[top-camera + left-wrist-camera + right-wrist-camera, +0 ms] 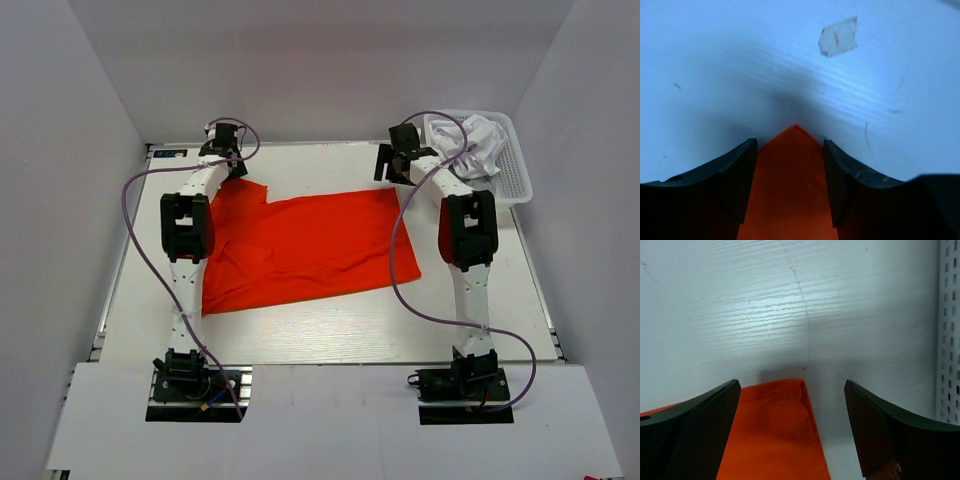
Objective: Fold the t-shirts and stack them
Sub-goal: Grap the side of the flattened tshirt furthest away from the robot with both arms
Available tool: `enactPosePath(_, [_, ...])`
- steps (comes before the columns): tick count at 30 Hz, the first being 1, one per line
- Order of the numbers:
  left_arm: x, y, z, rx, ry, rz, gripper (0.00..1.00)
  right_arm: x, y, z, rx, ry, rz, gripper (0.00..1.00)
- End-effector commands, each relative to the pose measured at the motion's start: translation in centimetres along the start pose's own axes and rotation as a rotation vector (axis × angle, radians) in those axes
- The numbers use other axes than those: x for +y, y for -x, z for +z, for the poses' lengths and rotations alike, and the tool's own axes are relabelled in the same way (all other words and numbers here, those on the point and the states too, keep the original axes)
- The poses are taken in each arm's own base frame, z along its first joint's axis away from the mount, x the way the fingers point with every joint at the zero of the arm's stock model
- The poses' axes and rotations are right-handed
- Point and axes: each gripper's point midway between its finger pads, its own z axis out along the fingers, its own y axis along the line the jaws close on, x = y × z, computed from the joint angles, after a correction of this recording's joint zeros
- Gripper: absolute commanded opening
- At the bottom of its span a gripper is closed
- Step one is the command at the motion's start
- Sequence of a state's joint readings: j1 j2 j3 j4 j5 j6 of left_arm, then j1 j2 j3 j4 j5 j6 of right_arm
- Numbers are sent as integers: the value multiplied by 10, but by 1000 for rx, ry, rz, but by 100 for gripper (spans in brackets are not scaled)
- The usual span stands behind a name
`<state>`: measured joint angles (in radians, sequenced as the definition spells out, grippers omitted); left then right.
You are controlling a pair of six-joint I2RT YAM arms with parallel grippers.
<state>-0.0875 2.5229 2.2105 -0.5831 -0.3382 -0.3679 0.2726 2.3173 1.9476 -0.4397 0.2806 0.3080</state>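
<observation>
On the table, orange-red t-shirt lies spread

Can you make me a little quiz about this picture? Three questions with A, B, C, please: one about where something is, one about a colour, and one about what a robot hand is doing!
1. Where is the white basket?
A. At the far right of the table
B. In the middle, on top of the shirt
C. At the far left corner

2. What colour is the shirt spread out flat?
A. Blue
B. Orange-red
C. Green

3. How are the fingers of the right gripper?
A. Shut tight together
B. Wide open
C. Clamped on the basket

Answers:
1 A: the top view shows the basket at the table's far right edge.
2 B: the cloth lying between the two arms is bright orange-red.
3 B: the right wrist view shows a broad gap between the fingers, above a corner of the shirt.
</observation>
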Motion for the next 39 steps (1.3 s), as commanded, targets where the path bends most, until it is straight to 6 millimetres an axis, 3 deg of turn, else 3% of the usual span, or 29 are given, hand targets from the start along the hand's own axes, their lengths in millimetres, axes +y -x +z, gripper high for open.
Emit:
enactPosePath(1, [-4, -26, 0, 72, -35, -4, 65, 4, 31, 0, -82, 29, 2, 90])
enactPosePath(6, [-3, -42, 2, 116, -38, -1, 52, 4, 29, 7, -82, 31, 3, 90])
enactPosePath(9, [-3, -42, 2, 117, -38, -12, 17, 8, 25, 14, -73, 41, 5, 90])
enactPosePath(10, [-3, -42, 2, 117, -38, -12, 0, 9, 23, 15, -67, 47, 7, 90])
enactPosePath(15, [-2, -33, -7, 82, -42, -22, 0, 24, 12, 31, -36, 107, 12, 90])
enactPosePath(16, [0, -31, -7, 66, -34, -25, 0, 27, 17, 30, -44, 121, 12, 87])
enactPosePath(18, [3, -23, -16, 43, -29, -31, 0, 26, 7, 31, -9, 110, 24, 82])
enactPosePath(21, [1, -13, -20, 10, -42, -43, 0, 21, -16, 26, 51, 105, 45, 65])
enactPosePath(24, [1, -7, -27, -7, -49, -49, 0, 18, -22, 18, 60, 93, 62, 51])
enactPosePath(26, [2, -6, -30, -7, -49, -49, 0, 14, -34, 16, 89, 81, 65, 51])
enactPosePath(27, [1, 1, -34, -26, -57, -56, 0, 14, -29, 11, 78, 83, 70, 51])
enactPosePath(31, [-2, -7, -37, -11, -88, -75, 0, 11, -32, 8, 78, 65, 55, 52])
enactPosePath(35, [0, -6, -45, -23, -93, -88, 0, 8, -35, 6, 88, 54, 50, 28])
enactPosePath(36, [-1, 0, -50, -35, -98, -92, 0, 8, -37, 7, 86, 56, 47, 16])
enactPosePath(38, [-3, 1, -52, -38, -113, -94, 0, 14, -29, 3, 55, 63, 43, 9])
enactPosePath(39, [-2, 3, -56, -42, -115, -95, 0, 15, -26, 3, 44, 68, 28, 0])
